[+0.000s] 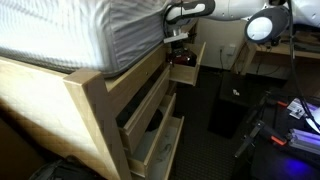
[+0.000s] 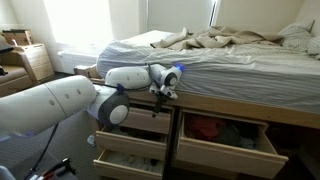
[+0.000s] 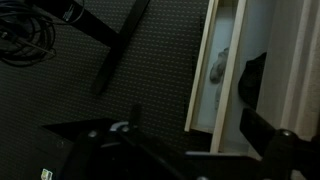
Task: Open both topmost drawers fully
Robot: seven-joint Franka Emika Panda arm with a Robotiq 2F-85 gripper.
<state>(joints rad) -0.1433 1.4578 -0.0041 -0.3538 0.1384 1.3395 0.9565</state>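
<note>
In an exterior view, the arm (image 2: 55, 108) reaches from the left. Its gripper (image 2: 163, 90) hangs mid-frame under the mattress (image 2: 230, 62), above the closed left top drawer (image 2: 135, 143); its spread is unclear. The right top drawer (image 2: 225, 159) stands open lower right.

In an exterior view the mattress (image 2: 240, 60) lies across the upper right. Under it, at lower centre, the topmost drawers (image 2: 228, 158) sit side by side, with lower drawers (image 2: 128, 158) beneath the frame-left one.
</note>
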